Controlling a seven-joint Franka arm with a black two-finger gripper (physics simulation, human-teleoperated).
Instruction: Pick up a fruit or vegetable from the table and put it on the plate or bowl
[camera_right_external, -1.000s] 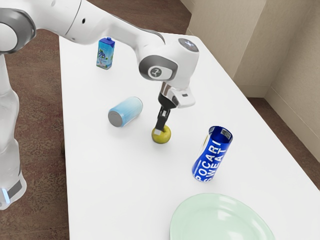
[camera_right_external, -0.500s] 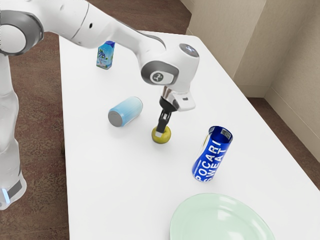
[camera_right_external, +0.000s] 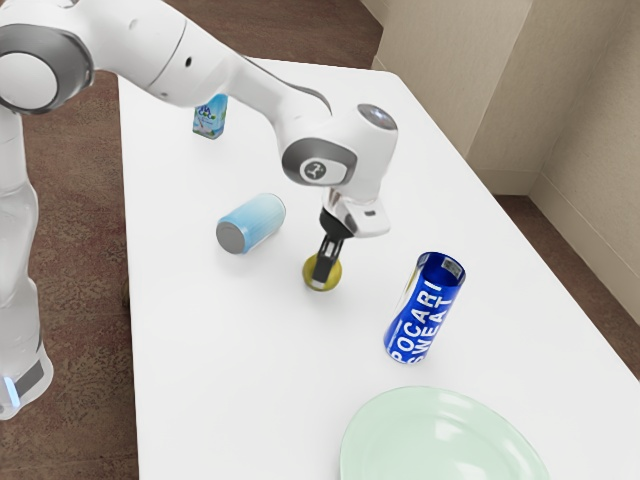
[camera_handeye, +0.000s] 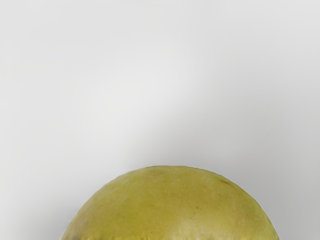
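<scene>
Our gripper (camera_right_external: 325, 267) is down on the green fruit (camera_right_external: 311, 272) near the middle of the table (camera_right_external: 200, 350). Clamped or apart: we cannot tell.

Counter (camera_right_external: 200, 350): white, long, running from 12 to 6 o'clock. Floor (camera_right_external: 80, 300): brown patterned carpet, at 9 and 12 o'clock. Walls (camera_right_external: 560, 80): beige, jutting corner at 2 o'clock. Baseboard (camera_right_external: 590, 225): pale, at 3 o'clock. Light: soft, even.

Fruit (camera_right_external: 337, 274) beside the Pocari can (camera_right_external: 424, 308): top under the gripper (camera_right_external: 323, 272), cut off by the wrist view's edge; plate (camera_right_external: 440, 435) near the can runs off-frame; arm (camera_right_external: 230, 75) half-hides the carton (camera_right_external: 208, 122) beyond it
</scene>
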